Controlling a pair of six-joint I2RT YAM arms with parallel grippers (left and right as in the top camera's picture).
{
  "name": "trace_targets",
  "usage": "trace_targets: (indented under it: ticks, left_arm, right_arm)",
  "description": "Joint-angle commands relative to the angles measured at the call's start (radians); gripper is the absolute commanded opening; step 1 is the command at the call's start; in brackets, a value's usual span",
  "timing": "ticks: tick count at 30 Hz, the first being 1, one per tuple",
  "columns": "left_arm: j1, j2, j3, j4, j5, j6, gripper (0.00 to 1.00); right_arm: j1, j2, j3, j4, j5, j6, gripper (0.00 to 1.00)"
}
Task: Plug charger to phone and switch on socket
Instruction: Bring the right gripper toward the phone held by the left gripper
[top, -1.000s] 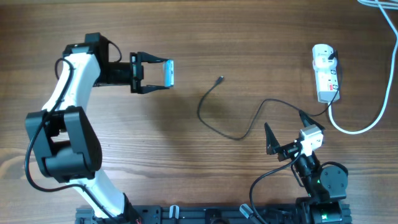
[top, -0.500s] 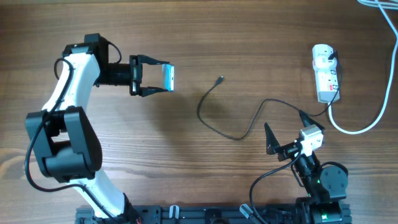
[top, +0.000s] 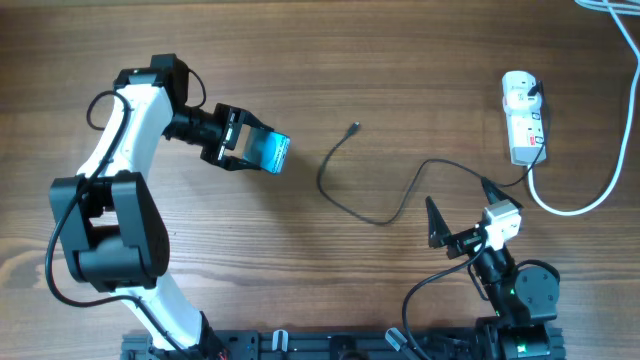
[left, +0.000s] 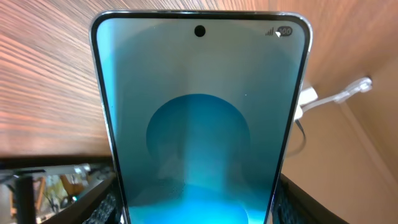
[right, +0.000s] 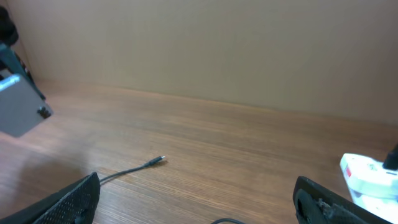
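Left arm (top: 135, 120) swung, phone (top: 268, 151) tilted, clamped in fingers (top: 232, 127).

A wooden desk (top: 300, 60) with a warm brown grain running lengthwise is seen from above, and the whole overhead view is filled by it. Only soft, faint shadows are cast on its top, and the surface is lit evenly from edge to edge. Behind the far edge, a plain beige panel (right: 217, 50) is set upright, unmarked. Past a desk edge in the left wrist view, dim blurred clutter (left: 56, 186) is glimpsed but cannot be made out.
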Motion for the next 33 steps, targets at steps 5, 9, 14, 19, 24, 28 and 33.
trace_targets:
  ticks: [5,9,14,19,24,28,33]
  left_arm:
    - [-0.004,-0.039,0.019,0.045,-0.192,0.019,0.04]
    - [-0.004,-0.039,0.019,0.045,-0.248,0.016,0.04]
    - [-0.005,-0.039,0.019,0.045,-0.267,0.020,0.04]
    - [-0.026,-0.039,0.019,0.046,-0.298,0.020,0.04]
    - [-0.054,-0.039,0.019,0.057,-0.316,0.020,0.04]
    - [-0.056,-0.039,0.019,0.059,-0.315,0.020,0.04]
    - [-0.056,-0.039,0.019,0.057,-0.280,0.011,0.04]
  right_arm:
    - [0.005,-0.005,0.001,0.041,-0.102,0.249,1.00]
    - [0.005,0.003,0.037,0.016,-0.153,0.317,1.00]
    - [0.005,0.158,0.138,-0.006,-0.277,0.348,1.00]
    - [0.005,0.454,0.372,-0.089,-0.394,0.346,1.00]
    - [0.005,0.774,0.664,-0.288,-0.532,0.345,1.00]
    - [0.005,0.933,0.764,-0.311,-0.695,0.368,1.00]
    - [0.006,1.042,0.762,-0.245,-0.637,0.817,0.99]
